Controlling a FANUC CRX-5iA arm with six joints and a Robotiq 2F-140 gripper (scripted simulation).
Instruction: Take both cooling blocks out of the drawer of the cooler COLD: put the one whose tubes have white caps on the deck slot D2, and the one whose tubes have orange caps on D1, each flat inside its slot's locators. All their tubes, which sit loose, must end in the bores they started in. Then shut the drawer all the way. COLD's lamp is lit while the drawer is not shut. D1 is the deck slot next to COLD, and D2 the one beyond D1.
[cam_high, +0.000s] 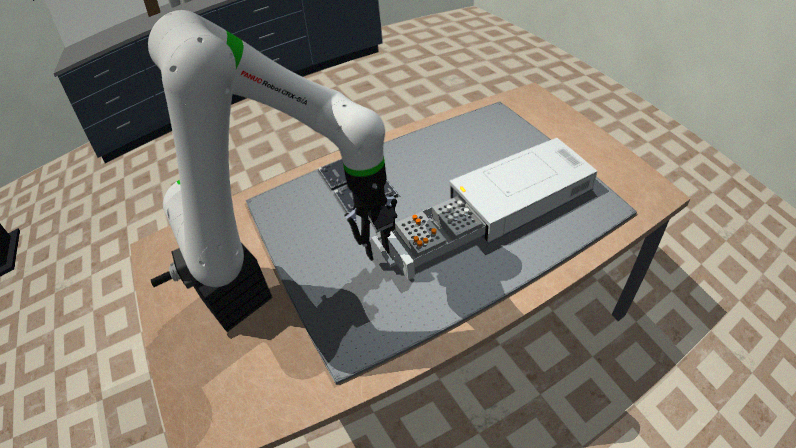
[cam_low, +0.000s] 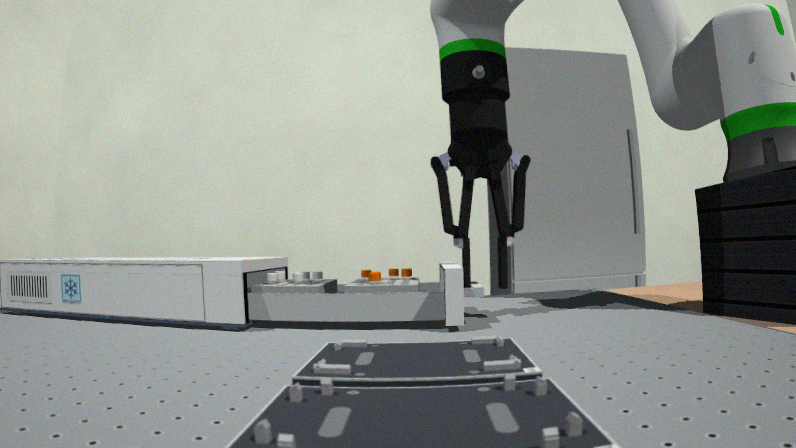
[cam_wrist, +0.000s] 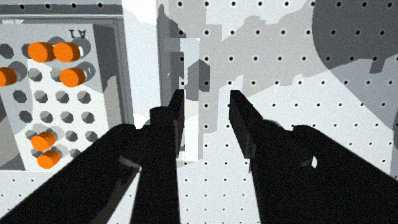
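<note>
Because one finger sits in the gap behind the drawer (cam_high: 452, 245) (cam_low: 356, 307) (cam_wrist: 142, 50) handle (cam_low: 474, 289) (cam_wrist: 191, 125), the pincer (cam_high: 379, 253) (cam_low: 484, 286) (cam_wrist: 207, 104) likely hooks and pulls rather than squeezes — fingers part-way apart, clamped on nothing. Orange-capped block (cam_high: 410, 230) (cam_low: 353, 287) (cam_wrist: 55, 85) and white-capped block (cam_high: 460, 220) (cam_low: 309, 287) both sit in the drawer, white one nearer the cooler (cam_high: 523, 183) (cam_low: 111, 289). I'd pull smoothly — tubes are loose, and the rear block probably needs lifting clearance.
</note>
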